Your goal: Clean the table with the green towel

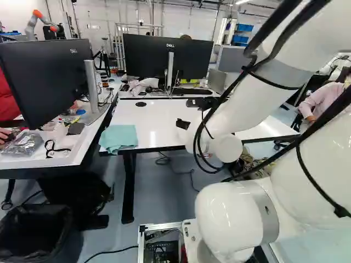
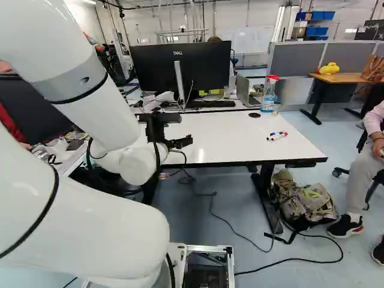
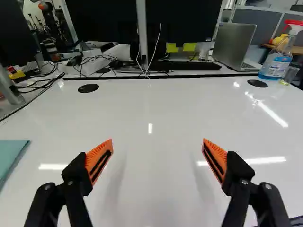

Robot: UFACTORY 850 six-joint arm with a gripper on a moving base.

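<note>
The green towel (image 1: 118, 137) lies loosely spread on the near left corner of the white table (image 1: 156, 120) in the left base view, a little of it drooping over the front edge. My gripper (image 2: 174, 130) hangs over the table's near part, off to the towel's right. In the wrist view the gripper (image 3: 157, 150) is wide open, with only bare white tabletop between and beyond its orange pads. Just the towel's edge (image 3: 10, 153) shows there, well outside the left finger. The right base view does not show the towel, with my arm across that side.
Markers (image 2: 277, 136) lie on the table's right part, and a spray bottle (image 2: 269, 94) stands at its far right corner. Monitors, a keyboard and a laptop (image 3: 240, 45) stand behind. A cluttered desk (image 1: 60, 150) adjoins on the left. A backpack (image 2: 306, 201) rests on the floor.
</note>
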